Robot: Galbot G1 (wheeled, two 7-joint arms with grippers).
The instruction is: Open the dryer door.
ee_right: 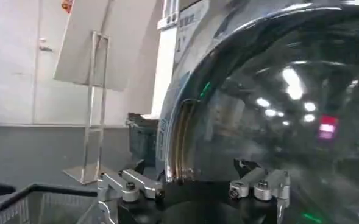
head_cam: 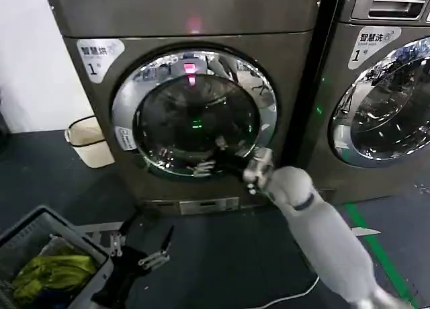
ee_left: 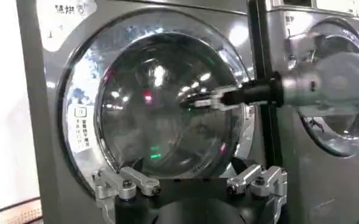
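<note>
The right end effector [head_cam: 232, 162] is stretched out at the end of its pale arm, reaching up against the lower right part of the dryer door [head_cam: 195, 114], the round dark glass porthole with its shiny chrome ring [head_cam: 126, 94] set in the grey front of the dryer [head_cam: 289, 74]. Seen from the other arm's camera, its dark fingers [ee_left: 199, 100] lie right against the glass, over towards the ring's right side, and from its own wrist camera the end effector [ee_right: 194, 189] has its two silver finger mounts set apart with the curved chrome edge of the door running just between and above them, so the fingers look spread, straddling the rim. The door itself sits flush in the machine front, shut. The left end effector [head_cam: 142, 245] hangs low and well apart from the right one, down near the dark floor [head_cam: 222, 255], its fingers splayed wide and gripping nothing; its own camera shows the finger mounts [ee_left: 191, 181] apart, facing the door from a distance. Just beside the left end effector is a grey laundry basket [head_cam: 27, 230] with yellow-green cloth [head_cam: 47, 272] in it. A second machine [head_cam: 383, 101] stands beyond the right arm, and a small cream bin [head_cam: 89, 141] sits by the wall on the dryer's far side.
</note>
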